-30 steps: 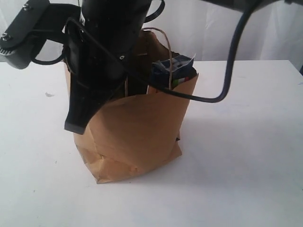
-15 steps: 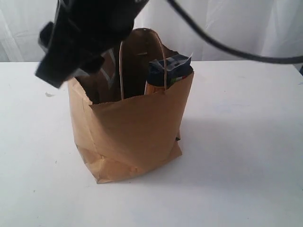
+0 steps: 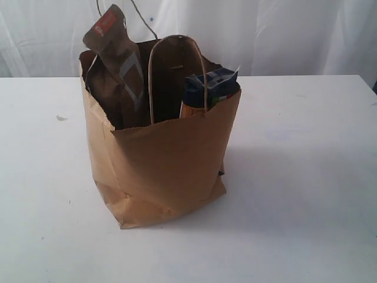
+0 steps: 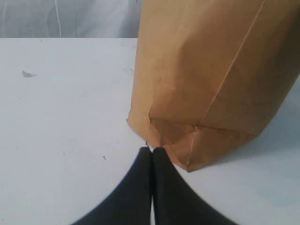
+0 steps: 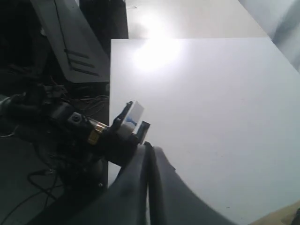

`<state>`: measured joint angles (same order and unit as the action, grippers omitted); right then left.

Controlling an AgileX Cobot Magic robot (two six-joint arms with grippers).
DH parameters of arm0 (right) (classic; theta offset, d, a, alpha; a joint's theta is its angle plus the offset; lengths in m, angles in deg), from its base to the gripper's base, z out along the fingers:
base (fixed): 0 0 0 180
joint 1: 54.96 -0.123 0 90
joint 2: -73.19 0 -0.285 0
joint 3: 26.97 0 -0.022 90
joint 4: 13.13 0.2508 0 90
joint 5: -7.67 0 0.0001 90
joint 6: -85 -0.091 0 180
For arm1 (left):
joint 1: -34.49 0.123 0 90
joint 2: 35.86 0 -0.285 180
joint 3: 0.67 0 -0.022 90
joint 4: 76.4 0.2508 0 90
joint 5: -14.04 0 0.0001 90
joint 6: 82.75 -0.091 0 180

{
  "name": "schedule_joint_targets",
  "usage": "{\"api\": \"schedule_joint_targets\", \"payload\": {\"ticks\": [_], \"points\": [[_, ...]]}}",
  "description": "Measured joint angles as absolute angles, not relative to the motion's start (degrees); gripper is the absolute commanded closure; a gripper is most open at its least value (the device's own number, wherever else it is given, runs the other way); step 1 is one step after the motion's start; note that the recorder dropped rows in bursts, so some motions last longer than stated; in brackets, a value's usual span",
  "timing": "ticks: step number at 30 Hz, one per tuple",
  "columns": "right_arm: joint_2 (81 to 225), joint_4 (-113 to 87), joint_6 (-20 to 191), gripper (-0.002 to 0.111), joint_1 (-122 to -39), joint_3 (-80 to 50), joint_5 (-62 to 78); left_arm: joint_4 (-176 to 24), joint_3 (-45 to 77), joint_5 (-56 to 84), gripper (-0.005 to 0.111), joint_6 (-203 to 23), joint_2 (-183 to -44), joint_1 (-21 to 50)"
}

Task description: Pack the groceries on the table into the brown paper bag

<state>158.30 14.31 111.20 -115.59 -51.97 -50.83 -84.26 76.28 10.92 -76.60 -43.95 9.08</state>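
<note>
white tabletop, pale curtain behind. brown paper bag upright, centre, mouth open. dark-brown pouch inside, left, top above rim. long orange-navy packet inside, right. left gripper: jaws pressed together, empty, near bag's bottom corner. right gripper: jaws pressed together, empty, above tabletop.

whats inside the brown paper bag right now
Sticking out of the brown paper bag: a dark-brown pouch on the left, an orange-navy packet on the right. Anything lower down is hidden by the bag's walls.
</note>
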Motion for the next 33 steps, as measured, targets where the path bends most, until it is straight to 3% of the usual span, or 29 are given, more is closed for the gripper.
{"api": "schedule_joint_targets", "payload": {"ticks": [16, 25, 33], "points": [[151.11, 20.26, 106.71, 0.108, -117.18, -50.5, -50.57, -84.26, 76.28, 10.92, 0.107, -76.6, -43.95, 9.08], [150.8, -0.09, 76.9, 0.108, -117.18, -48.14, -37.84, -84.26, 76.28, 10.92, 0.107, -76.6, -43.95, 9.08], [146.11, -11.21, 73.16, 0.108, -117.18, -31.62, -21.77, -84.26, 76.28, 10.92, 0.107, -76.6, -43.95, 9.08]]}}
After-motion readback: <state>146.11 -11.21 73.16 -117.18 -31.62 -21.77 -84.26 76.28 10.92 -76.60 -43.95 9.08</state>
